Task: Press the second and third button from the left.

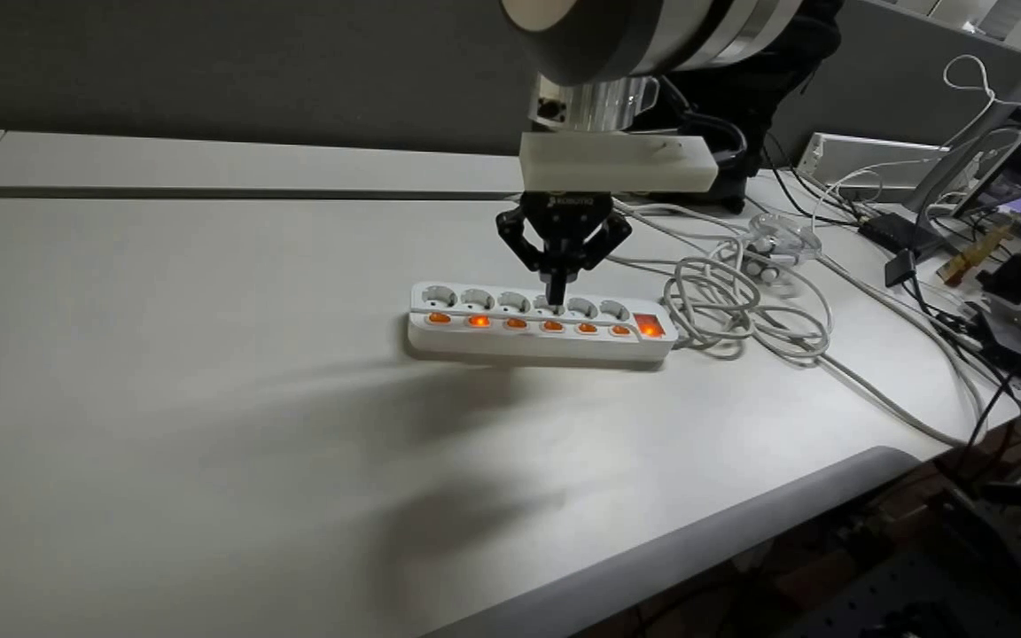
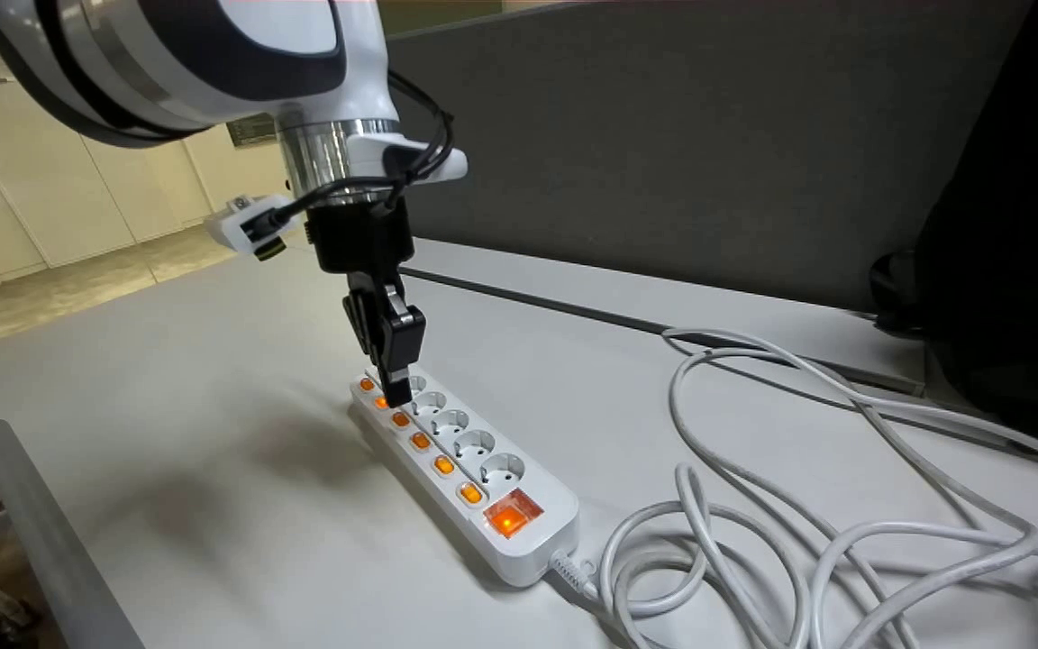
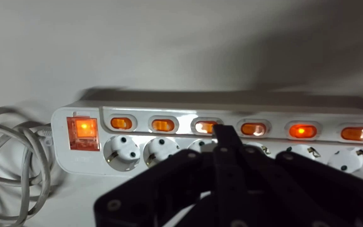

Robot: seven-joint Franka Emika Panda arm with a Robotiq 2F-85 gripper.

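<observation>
A white power strip [image 1: 541, 341] lies on the table with a row of orange oval buttons beside its sockets. It shows in both exterior views [image 2: 519, 559] and in the wrist view [image 3: 77, 164]. Counting from the end away from the cable, the second button [image 1: 479, 321] glows; it is also lit in the wrist view [image 3: 302, 130]. The third button [image 1: 516, 323] is unlit, also in the wrist view [image 3: 253, 129]. My gripper [image 1: 555, 297] points down over the strip's middle, shut and empty. In the wrist view its tips [image 3: 227, 130] overlap the edge of the button beside the third.
A large lit main switch [image 1: 649, 325] sits at the strip's cable end. A coiled white cable [image 1: 714, 301] lies beside that end. A grey partition [image 2: 663, 153] stands behind the table, and a black bag [image 2: 1006, 225] stands near it.
</observation>
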